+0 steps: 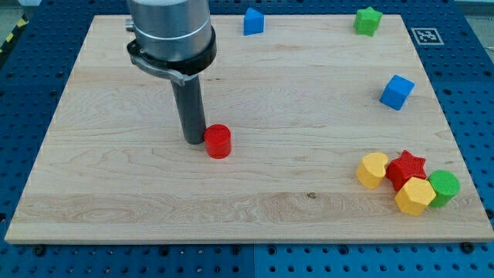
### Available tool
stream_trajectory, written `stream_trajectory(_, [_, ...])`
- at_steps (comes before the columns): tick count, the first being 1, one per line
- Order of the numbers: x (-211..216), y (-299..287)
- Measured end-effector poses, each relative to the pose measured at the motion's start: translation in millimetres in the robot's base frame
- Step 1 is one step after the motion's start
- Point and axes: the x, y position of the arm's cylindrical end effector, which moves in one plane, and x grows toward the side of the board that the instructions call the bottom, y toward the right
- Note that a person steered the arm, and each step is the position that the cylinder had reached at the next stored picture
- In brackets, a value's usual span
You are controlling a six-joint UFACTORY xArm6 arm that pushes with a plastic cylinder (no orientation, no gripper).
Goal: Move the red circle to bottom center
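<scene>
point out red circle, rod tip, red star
red circle (218, 141), camera view, on its side wall.
my tip (193, 142), camera view, rod's lower end, against the circle's left.
red star (406, 167), camera view, on its top face.

Below the red circle (218, 141), the table (154, 201) lies open all the way to the bottom centre. My tip (193, 141) touches the circle's left side. Obstacles crowd the bottom right: yellow block (373, 170), red star (407, 167), yellow hexagon (414, 195), green circle (444, 188), all touching. A blue cube (397, 92) stands well above them.
</scene>
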Motion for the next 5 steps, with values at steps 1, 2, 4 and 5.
stream_trajectory(1, [7.0,0.0])
stream_trajectory(2, [7.0,-1.0])
stream_trajectory(4, [-10.2,-22.9])
stream_trajectory(5, [-16.8,-22.2])
